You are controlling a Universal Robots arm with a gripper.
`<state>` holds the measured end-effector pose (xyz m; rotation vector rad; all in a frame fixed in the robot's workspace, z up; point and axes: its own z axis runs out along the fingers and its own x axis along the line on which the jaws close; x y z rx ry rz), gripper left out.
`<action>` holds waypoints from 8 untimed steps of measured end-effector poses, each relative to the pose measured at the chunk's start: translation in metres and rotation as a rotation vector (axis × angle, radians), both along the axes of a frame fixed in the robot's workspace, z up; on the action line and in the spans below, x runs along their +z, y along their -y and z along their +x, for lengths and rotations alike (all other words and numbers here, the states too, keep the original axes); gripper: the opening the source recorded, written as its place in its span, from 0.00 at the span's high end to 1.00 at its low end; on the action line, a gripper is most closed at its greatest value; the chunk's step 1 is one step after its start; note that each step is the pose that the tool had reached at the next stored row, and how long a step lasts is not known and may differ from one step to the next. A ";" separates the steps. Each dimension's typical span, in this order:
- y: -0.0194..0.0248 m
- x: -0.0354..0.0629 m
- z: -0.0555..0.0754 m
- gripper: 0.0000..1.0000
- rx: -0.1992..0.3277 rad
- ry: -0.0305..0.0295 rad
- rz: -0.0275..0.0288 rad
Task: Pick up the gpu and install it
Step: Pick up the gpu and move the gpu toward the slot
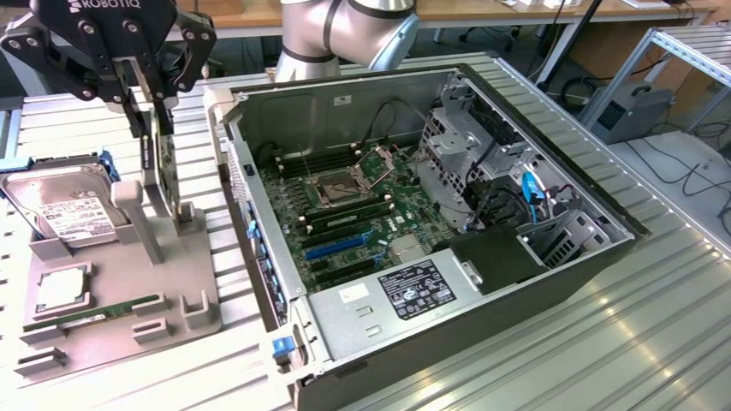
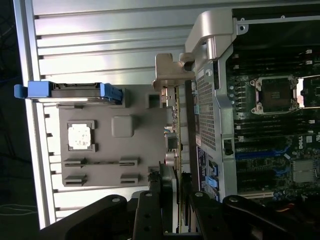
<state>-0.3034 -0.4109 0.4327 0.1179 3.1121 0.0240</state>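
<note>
Gripper (image 1: 152, 101) clenched on the gpu (image 1: 160, 171), fingers (image 2: 166, 187) pressed to both flat faces near its top edge. Card upright, edge-on, at the far end of the grey fixture tray (image 1: 115, 338), on the exterior view's left, just beside the open PC case (image 1: 480, 317). Lower edge down between the tray's slotted uprights (image 1: 128, 218); cannot tell whether seated or lifted clear. Silver bracket (image 2: 169, 70) at the card's end, close to the case's outer wall. Hard drive (image 1: 63, 205) with blue side rails left of the gpu, leaning in its own cradle. CPU (image 1: 60, 289) and green RAM stick (image 1: 98, 312) in the tray's near pockets. Motherboard (image 1: 342, 214) exposed inside the case, blue expansion slot (image 1: 331, 248) near its middle with no card in it.
</note>
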 end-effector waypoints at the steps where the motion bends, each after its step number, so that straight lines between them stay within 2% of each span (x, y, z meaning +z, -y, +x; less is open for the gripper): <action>1: 0.0000 0.0000 0.001 0.73 0.000 0.0000 0.0000; 8: 0.0000 0.0000 0.005 0.73 0.000 0.0000 0.0000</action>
